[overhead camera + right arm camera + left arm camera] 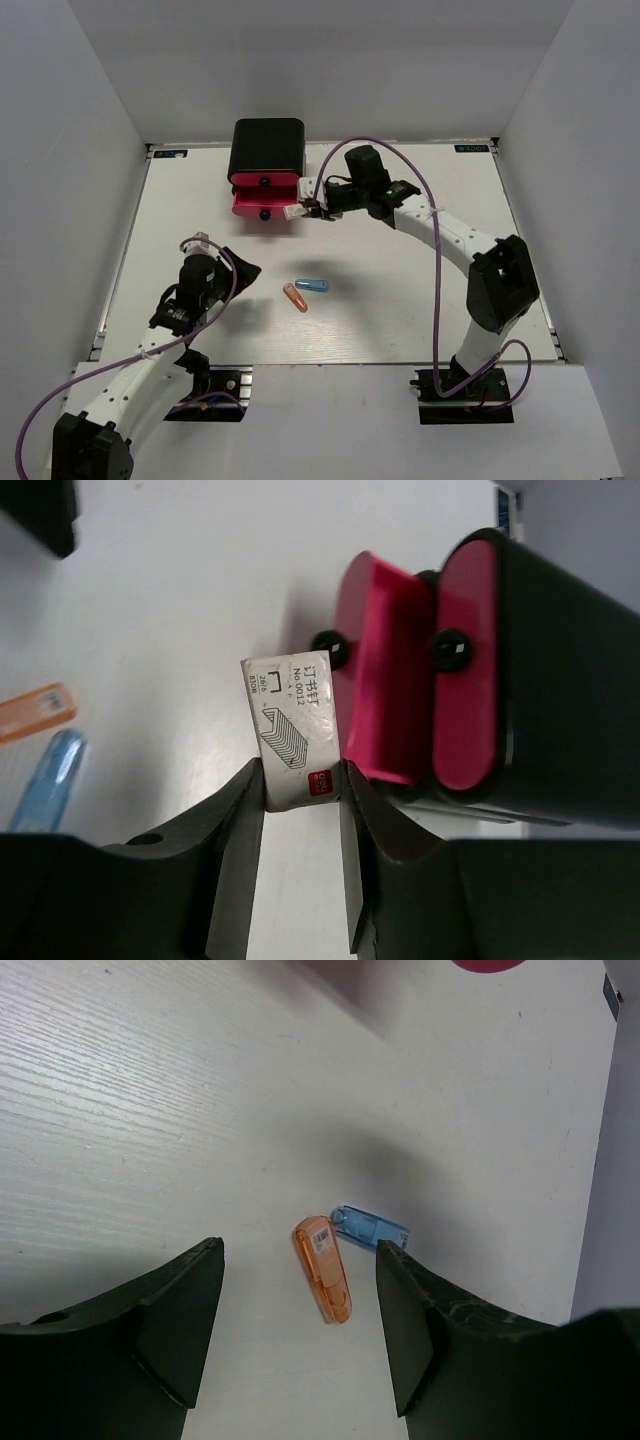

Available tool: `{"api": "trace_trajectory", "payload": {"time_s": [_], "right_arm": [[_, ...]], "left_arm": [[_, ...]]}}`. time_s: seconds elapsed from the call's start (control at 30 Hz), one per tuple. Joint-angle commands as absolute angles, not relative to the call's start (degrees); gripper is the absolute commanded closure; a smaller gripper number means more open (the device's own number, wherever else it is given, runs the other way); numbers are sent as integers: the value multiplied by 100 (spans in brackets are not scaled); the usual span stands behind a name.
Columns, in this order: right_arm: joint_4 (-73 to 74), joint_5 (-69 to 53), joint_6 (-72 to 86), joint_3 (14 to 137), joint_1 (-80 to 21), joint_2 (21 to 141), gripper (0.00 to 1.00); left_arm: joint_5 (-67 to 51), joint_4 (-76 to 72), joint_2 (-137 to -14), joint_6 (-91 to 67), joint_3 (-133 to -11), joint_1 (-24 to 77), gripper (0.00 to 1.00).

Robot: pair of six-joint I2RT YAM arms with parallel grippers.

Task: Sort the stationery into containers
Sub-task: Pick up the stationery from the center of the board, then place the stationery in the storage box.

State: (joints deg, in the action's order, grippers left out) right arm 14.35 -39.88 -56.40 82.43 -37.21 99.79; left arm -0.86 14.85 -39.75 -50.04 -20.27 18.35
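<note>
**A:** Closest in the wrist view is the right gripper [300, 775]. Its jaws are drawn in about halfway and pinch a small white box [292, 730] by its lower end, so the printed label faces up.

**B:** Where is the box relative to the drawers?

**A:** From above, the black cabinet [268, 145] sits at the table's [450, 300] 12 o'clock edge. One pink drawer [262, 207] is pulled out toward 6 o'clock. The box is at that drawer's 3 o'clock corner, by the front lip. I can't tell whether it is over the tray.

**B:** Then I wouldn't release it yet. I'd move it toward 9 o'clock and a little toward 12 until it hangs inside the walls. Then I'd lower it and open the jaws wide.

**A:** Watch the knob [325, 645] too. A finger brushing the front could push the drawer shut.

**B:** Come in from above, then, and keep the box level. What about the other arm?

**A:** The left gripper [300, 1248] is wide open and holds nothing. It hangs at 9 o'clock from an orange piece [322, 1270] and a blue piece [370, 1228] that meet at one end near the table's centre, at 6 o'clock from the cabinet.

**B:** Those are left to sort, and it's well away from the right arm.
</note>
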Motion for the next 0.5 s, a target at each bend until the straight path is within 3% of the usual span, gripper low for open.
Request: {"api": "trace_trajectory", "payload": {"time_s": [0.0, 0.1, 0.47], "right_arm": [[73, -3473, -4826, 8358, -3840, 10186, 88], [-586, -2867, -4694, 8646, -3964, 10536, 88], [-615, -1679, -4806, 10028, -4315, 11821, 88]], "left_arm": [[-167, 1336, -3955, -5010, -2013, 1846, 28], [-167, 1336, -3885, -5010, -2013, 1846, 28], [-114, 1556, -3560, -5063, -1960, 1846, 28]]}}
